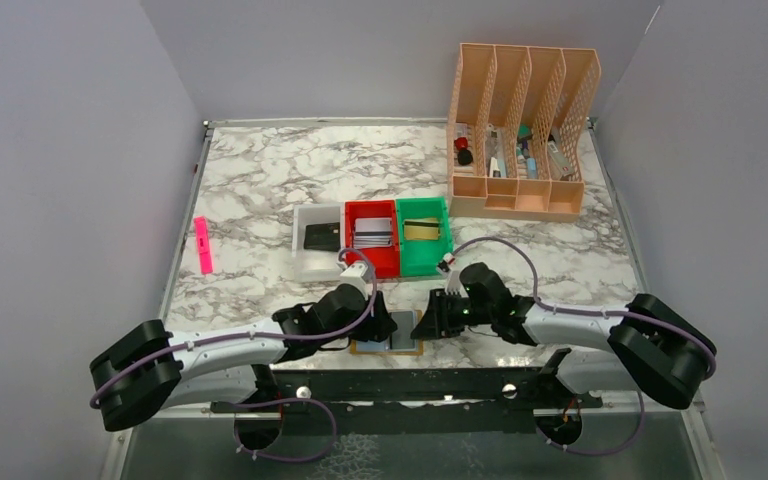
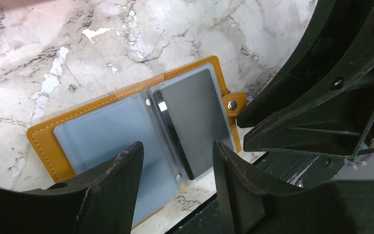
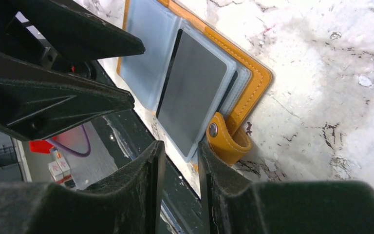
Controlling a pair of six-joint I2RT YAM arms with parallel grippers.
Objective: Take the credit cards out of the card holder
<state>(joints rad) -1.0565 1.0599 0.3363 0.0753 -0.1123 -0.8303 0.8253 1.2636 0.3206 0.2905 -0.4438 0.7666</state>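
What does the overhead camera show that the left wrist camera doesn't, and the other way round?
Only the overhead view shows the white bin, red bin and green bin, the peach organizer at the back and the pink strip. Only the left wrist view shows the card holder up close: its snap tab, a dark card in a clear sleeve, and a pale blue panel beside it. Both show the card holder lying open on the marble table, with the left pincer open over it.
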